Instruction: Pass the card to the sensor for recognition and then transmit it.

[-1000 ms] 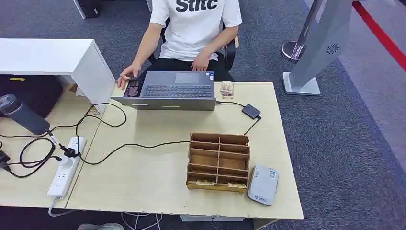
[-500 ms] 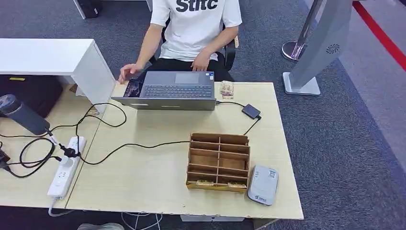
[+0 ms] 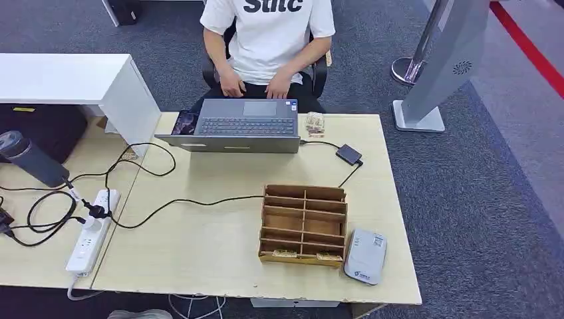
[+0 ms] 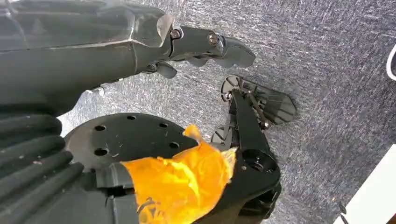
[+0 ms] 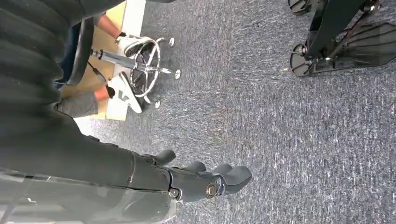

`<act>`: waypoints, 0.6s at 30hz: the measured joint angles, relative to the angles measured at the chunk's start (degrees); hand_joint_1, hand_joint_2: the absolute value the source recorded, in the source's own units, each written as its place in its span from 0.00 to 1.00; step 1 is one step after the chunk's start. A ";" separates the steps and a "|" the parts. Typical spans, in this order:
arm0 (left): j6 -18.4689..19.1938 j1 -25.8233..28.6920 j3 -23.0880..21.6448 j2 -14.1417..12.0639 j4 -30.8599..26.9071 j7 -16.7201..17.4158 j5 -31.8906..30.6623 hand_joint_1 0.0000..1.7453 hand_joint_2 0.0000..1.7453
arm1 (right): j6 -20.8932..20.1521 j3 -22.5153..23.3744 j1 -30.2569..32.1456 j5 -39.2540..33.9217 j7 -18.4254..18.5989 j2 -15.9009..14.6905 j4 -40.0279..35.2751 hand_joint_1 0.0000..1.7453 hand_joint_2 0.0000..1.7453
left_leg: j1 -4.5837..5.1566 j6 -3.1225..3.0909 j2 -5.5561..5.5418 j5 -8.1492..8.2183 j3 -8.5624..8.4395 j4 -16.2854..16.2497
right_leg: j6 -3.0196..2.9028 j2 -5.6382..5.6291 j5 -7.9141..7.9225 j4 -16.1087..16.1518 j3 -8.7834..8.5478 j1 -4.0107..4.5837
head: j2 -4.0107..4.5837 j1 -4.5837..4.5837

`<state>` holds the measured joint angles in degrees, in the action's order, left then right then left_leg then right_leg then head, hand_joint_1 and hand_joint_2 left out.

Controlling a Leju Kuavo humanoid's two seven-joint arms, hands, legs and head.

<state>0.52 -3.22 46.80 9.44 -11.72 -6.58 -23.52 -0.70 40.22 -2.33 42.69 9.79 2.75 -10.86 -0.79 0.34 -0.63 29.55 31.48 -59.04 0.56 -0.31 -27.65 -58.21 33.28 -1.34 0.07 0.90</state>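
Two cards (image 3: 300, 254) lie in the front row of the wooden rack (image 3: 304, 224), with the grey sensor (image 3: 365, 256) just beside it at 3 o'clock. Both hands, left (image 4: 205, 46) and right (image 5: 205, 179), hang over carpet (fingers apart, holding nothing).

The seated person (image 3: 269, 40) has drawn their hand (image 3: 231, 84) back from the table's (image 3: 199, 252) far edge beside the laptop (image 3: 229, 125) into their lap.
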 joint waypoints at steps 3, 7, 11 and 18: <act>0.02 0.00 0.00 0.00 0.00 0.00 0.00 0.00 1.00 | 0.02 0.00 0.00 0.00 -0.02 0.00 0.00 0.00 1.00 | 0.00 0.00 0.00 0.00 0.00 0.00 | 0.00 0.00 0.00 0.00 0.00 0.00 | 0.00 0.00; 0.02 0.00 0.00 0.00 0.00 0.00 0.00 0.00 1.00 | 0.02 0.00 0.00 0.00 0.00 0.00 0.00 0.00 1.00 | 0.00 0.00 0.00 0.00 0.00 0.00 | 0.00 0.00 0.00 0.00 0.00 0.00 | 0.00 0.00; 0.98 0.00 0.00 0.00 0.00 -0.24 0.00 0.00 0.00 | 0.18 0.04 -0.01 0.00 -0.02 0.02 0.00 0.00 1.00 | 0.00 0.00 0.00 0.00 0.00 0.00 | 0.00 0.00 0.00 0.00 0.00 0.00 | 0.00 0.00; 1.55 -0.01 0.00 -0.02 0.00 -0.79 -0.15 0.00 0.00 | 0.72 0.74 -0.04 0.15 0.00 0.37 0.00 0.00 1.00 | 0.00 0.00 0.00 0.00 0.00 0.00 | 0.00 0.00 0.00 0.00 0.00 0.00 | 0.00 0.02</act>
<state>2.08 -3.23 46.80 9.42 -11.72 -7.37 -23.67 0.02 40.96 -2.37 42.84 9.79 3.13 -10.86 -0.79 0.34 -0.63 29.55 31.48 -59.04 0.56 -0.31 -27.64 -58.21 33.28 -1.34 0.07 0.92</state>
